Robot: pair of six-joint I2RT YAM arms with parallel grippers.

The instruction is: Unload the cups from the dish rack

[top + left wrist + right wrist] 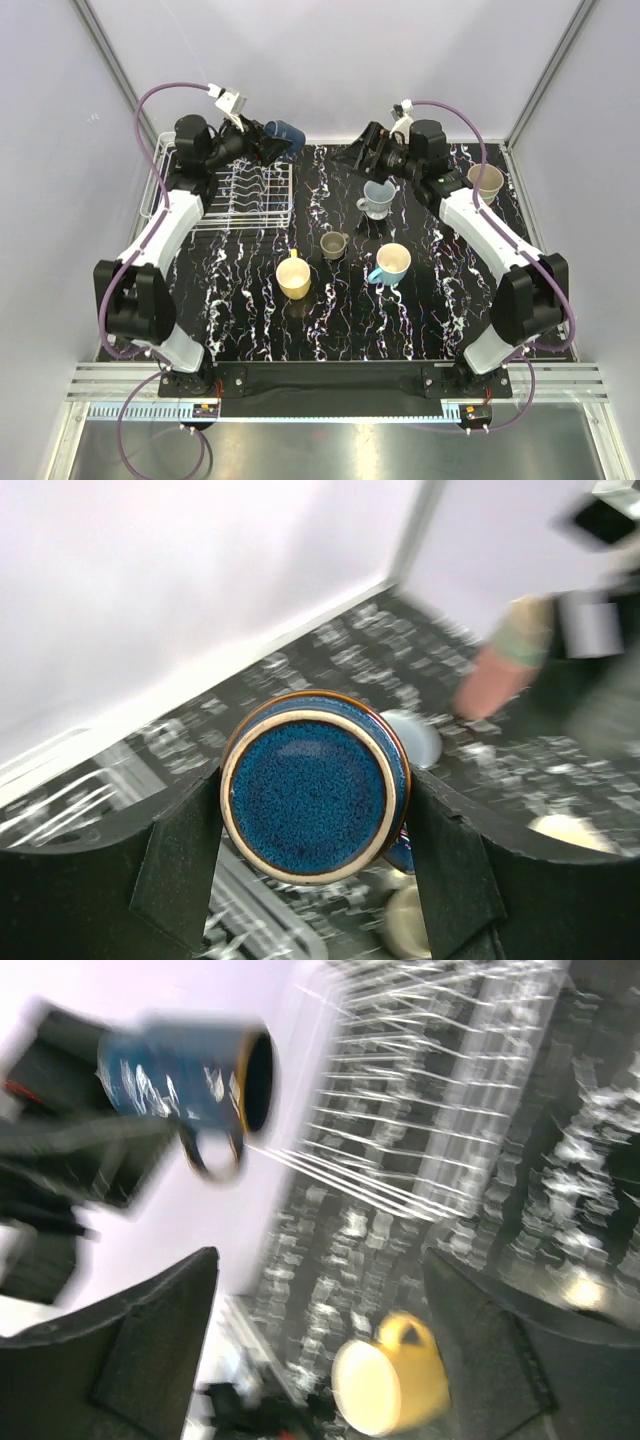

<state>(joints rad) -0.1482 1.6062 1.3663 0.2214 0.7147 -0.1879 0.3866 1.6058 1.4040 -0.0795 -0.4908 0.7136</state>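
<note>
My left gripper (272, 146) is shut on a navy mug (286, 133) and holds it in the air over the far right corner of the white wire dish rack (225, 196). In the left wrist view the mug's blue base (312, 785) sits clamped between both fingers (180, 875). Across from it, my right gripper (358, 153) hangs open and empty above the table's far middle. Its wrist view shows the navy mug (190, 1065), the rack (440, 1090) and a yellow mug (390, 1385). No cup shows in the rack.
Standing on the black marbled table are a pale blue mug (378, 198), a grey-brown mug (333, 245), a yellow mug (293, 277), a cyan mug with cream inside (392, 263) and a tan tumbler (486, 181) at the far right. White walls close the back and sides.
</note>
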